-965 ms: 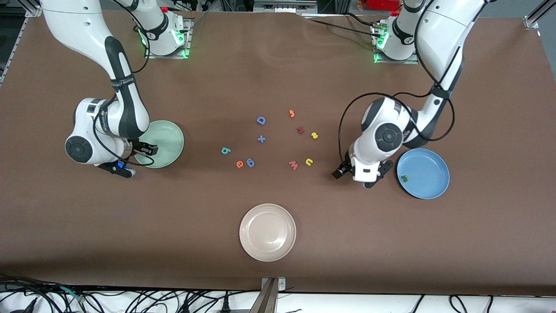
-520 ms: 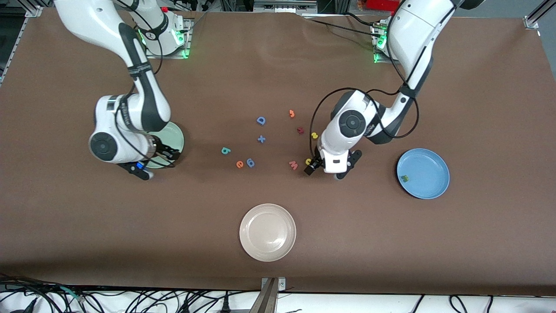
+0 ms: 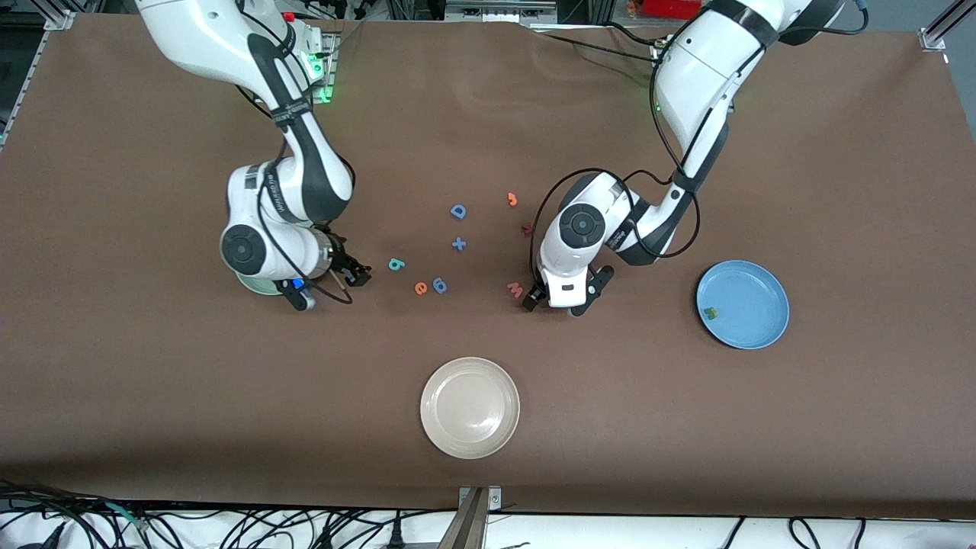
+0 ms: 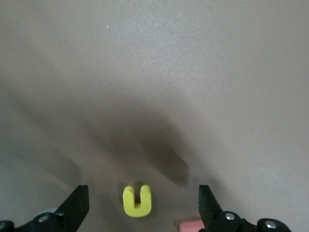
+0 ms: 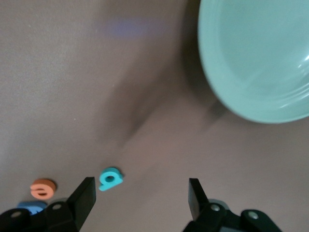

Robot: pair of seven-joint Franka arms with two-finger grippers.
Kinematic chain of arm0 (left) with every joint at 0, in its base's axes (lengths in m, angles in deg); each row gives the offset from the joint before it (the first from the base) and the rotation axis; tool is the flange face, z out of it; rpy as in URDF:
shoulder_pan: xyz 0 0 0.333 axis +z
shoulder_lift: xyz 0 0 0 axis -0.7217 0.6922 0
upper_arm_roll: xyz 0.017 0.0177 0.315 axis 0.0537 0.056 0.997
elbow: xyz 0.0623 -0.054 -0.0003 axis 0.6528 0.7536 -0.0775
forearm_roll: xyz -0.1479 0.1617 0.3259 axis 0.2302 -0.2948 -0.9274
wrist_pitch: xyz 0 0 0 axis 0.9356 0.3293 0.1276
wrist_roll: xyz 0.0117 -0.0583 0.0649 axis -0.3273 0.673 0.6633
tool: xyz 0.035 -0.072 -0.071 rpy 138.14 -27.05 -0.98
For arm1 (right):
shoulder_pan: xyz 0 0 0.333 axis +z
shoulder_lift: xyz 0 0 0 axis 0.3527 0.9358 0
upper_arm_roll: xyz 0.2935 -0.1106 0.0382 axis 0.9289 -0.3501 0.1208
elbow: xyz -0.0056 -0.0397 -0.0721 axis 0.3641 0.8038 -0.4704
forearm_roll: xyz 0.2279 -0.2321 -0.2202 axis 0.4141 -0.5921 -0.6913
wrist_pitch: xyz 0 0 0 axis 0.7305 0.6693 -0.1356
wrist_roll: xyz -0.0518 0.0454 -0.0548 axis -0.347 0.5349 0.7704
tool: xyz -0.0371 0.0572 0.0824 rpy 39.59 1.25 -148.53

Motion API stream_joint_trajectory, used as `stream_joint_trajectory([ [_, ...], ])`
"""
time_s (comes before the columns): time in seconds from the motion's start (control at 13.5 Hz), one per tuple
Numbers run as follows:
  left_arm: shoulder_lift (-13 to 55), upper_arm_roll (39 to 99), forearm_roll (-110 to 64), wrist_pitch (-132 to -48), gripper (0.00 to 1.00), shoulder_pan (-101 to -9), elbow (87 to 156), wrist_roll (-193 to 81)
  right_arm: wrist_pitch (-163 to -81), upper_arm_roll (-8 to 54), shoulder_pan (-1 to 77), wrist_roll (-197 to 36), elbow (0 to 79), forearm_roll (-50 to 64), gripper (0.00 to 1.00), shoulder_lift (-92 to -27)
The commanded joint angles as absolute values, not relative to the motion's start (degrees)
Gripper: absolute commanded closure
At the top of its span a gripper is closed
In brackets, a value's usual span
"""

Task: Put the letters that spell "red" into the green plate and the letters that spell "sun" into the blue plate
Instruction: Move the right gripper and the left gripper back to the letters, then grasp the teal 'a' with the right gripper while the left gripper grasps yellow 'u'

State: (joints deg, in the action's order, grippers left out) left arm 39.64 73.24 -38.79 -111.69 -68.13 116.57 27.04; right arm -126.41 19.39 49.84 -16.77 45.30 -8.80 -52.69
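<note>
The yellow "u" (image 4: pixel 137 200) lies on the table between the spread fingers of my left gripper (image 4: pixel 142 212), which is open and low over it (image 3: pixel 531 299); the arm hides this letter in the front view. A dark green "n" (image 3: pixel 711 312) lies in the blue plate (image 3: pixel 755 286). My right gripper (image 3: pixel 352 273) is open beside the teal "d" (image 3: pixel 396 264), which lies just ahead of one finger (image 5: pixel 110 178). The orange "e" (image 3: pixel 420 288) lies a little nearer to the front camera. The right arm covers most of the green plate (image 5: pixel 260 58).
A salmon "W" (image 3: pixel 515 290) lies right beside the left gripper. A blue "6" piece (image 3: pixel 440 285) lies beside the "e". A blue "D" (image 3: pixel 458 211), a blue plus (image 3: pixel 458 244), an orange piece (image 3: pixel 512 199) and a dark red piece (image 3: pixel 526 228) lie mid-table. A beige plate (image 3: pixel 470 407) sits nearest the camera.
Both arms swung toward the middle of the table. The right gripper left the green plate for the teal "d"; the left gripper went from beside the blue plate to over the yellow "u".
</note>
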Motion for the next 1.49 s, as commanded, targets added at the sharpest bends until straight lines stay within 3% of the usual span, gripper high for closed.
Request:
stream_joint_trajectory([
  [0.0,40.5,73.7,-40.5,-111.7,0.00,-68.7,114.8,28.7,-130.6,19.1,54.3,-8.9,44.4,-7.7,0.13,-49.1],
  [0.3,40.3,73.6,-40.6,-111.7,0.00,-68.7,114.9,29.5,-133.8,19.2,55.5,-3.7,44.4,-7.3,0.11,-47.2],
  [0.52,40.4,73.6,-40.9,-111.8,0.11,-68.8,114.9,30.7,-135.8,19.2,56.0,-2.5,44.6,-5.7,0.13,-46.5],
  [0.59,40.4,73.5,-40.9,-111.8,0.16,-68.8,114.9,30.7,-136.6,19.2,56.9,-1.7,44.6,-5.5,0.13,-46.4],
  [0.74,40.4,73.5,-40.9,-111.8,0.39,-68.8,115.0,30.8,-137.7,19.2,57.0,0.1,44.6,-4.8,0.17,-45.7],
  [0.97,40.4,73.5,-41.0,-113.2,0.57,-68.8,115.2,31.0,-137.5,19.3,57.0,0.2,44.9,-4.7,0.19,-45.2],
  [1.04,40.5,73.5,-41.0,-113.3,0.59,-68.8,115.4,31.4,-137.3,19.2,57.0,1.3,44.9,-4.7,0.21,-45.2],
  [1.41,40.5,73.5,-41.0,-113.5,0.65,-68.4,115.5,30.9,-137.3,19.2,57.1,1.3,44.9,-4.8,0.59,-45.1],
])
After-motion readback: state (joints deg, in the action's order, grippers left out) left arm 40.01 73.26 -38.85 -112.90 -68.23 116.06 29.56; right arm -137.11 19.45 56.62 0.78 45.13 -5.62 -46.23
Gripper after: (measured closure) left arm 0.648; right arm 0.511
